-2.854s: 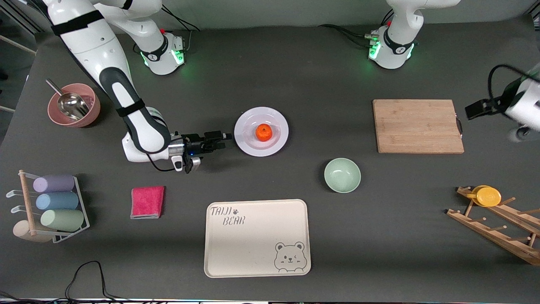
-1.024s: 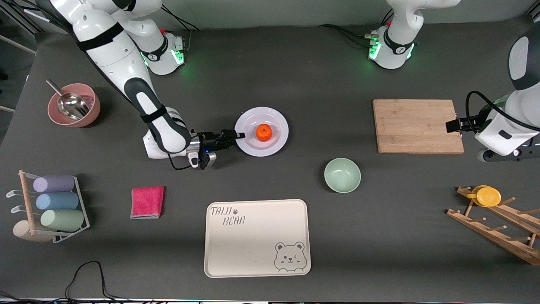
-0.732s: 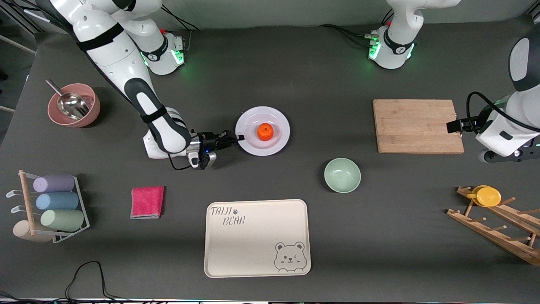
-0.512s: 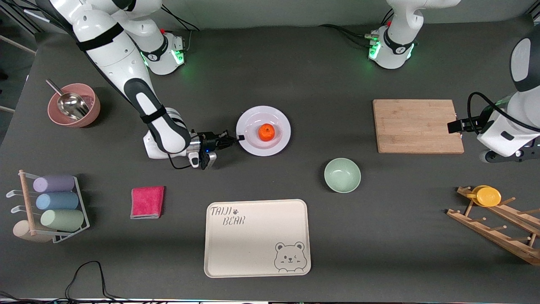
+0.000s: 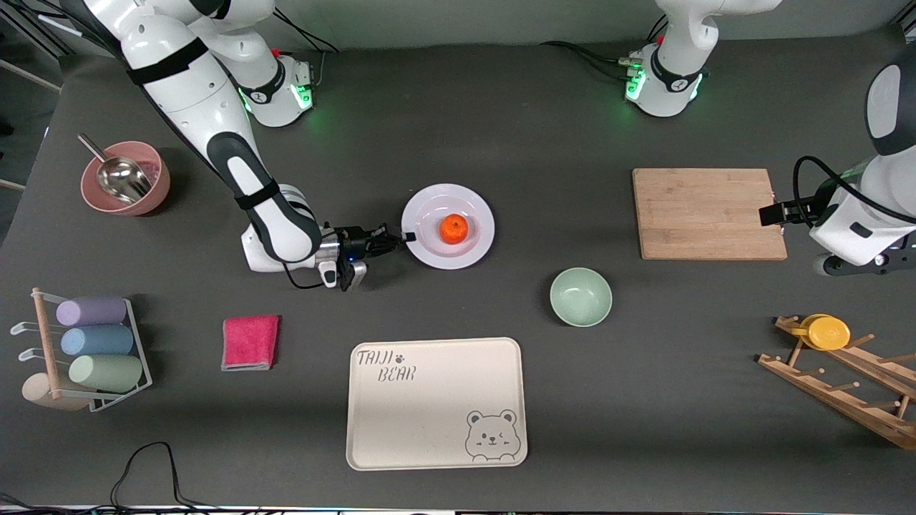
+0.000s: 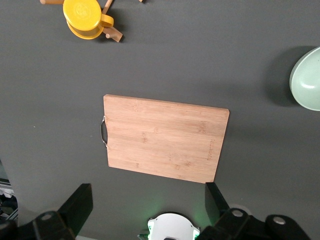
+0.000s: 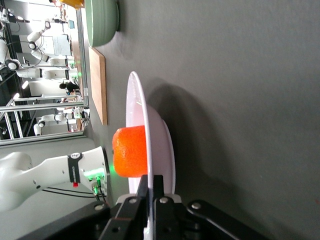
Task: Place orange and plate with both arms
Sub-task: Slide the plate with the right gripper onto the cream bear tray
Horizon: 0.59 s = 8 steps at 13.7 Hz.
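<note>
The white plate [image 5: 448, 227] sits mid-table with the orange [image 5: 454, 228] in its well. My right gripper [image 5: 405, 237] is shut on the plate's rim at the edge toward the right arm's end. In the right wrist view the plate [image 7: 137, 107] shows edge-on with the orange [image 7: 129, 157] on it, and the fingers [image 7: 143, 189] pinch the rim. My left gripper [image 5: 771, 213] is open and empty, up in the air by the handle end of the wooden cutting board [image 5: 708, 213]. The left wrist view shows that board [image 6: 165, 144] from above.
A mint-green bowl [image 5: 580, 297] and a cream bear tray [image 5: 436, 403] lie nearer the front camera than the plate. A pink bowl with a scoop [image 5: 124, 178], a cup rack [image 5: 86, 352] and a red cloth [image 5: 250, 342] sit toward the right arm's end. A wooden rack with a yellow mug [image 5: 828, 332] stands toward the left arm's end.
My right gripper reached the plate's rim and closed on it; the plate with the orange has shifted slightly toward the left arm's end. The left arm swung in beside the cutting board, then stayed.
</note>
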{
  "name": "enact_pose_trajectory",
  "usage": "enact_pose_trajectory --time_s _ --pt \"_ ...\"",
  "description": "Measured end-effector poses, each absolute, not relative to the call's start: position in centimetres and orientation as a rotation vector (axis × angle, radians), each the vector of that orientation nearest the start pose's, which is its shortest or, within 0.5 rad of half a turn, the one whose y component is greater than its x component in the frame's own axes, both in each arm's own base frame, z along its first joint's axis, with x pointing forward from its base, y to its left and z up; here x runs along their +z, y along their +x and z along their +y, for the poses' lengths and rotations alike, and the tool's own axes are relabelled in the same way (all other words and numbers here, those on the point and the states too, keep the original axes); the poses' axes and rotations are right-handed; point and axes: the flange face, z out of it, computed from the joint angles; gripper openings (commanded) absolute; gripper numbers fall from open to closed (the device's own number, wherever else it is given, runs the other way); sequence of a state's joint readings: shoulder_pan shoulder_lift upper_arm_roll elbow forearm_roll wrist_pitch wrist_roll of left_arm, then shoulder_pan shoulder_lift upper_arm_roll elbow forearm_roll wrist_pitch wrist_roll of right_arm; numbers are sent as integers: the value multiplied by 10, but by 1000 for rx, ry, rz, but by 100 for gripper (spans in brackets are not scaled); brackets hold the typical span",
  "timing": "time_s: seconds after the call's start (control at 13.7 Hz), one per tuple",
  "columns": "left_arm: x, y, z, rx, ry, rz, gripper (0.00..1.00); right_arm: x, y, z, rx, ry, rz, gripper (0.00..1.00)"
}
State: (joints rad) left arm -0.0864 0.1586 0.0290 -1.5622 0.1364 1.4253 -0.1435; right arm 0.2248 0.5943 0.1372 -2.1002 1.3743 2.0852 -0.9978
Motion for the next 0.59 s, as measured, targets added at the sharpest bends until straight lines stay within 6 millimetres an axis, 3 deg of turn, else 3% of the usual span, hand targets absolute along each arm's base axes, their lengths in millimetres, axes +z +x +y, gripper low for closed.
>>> enact_pose_trajectory --time_s 0.29,0.59 --pt "529 576 -18 415 -2940 -127 100 135 500 231 180 -2038 -170 0" --pt "529 577 -18 415 -2940 -127 100 164 531 212 174 -1945 -116 0"
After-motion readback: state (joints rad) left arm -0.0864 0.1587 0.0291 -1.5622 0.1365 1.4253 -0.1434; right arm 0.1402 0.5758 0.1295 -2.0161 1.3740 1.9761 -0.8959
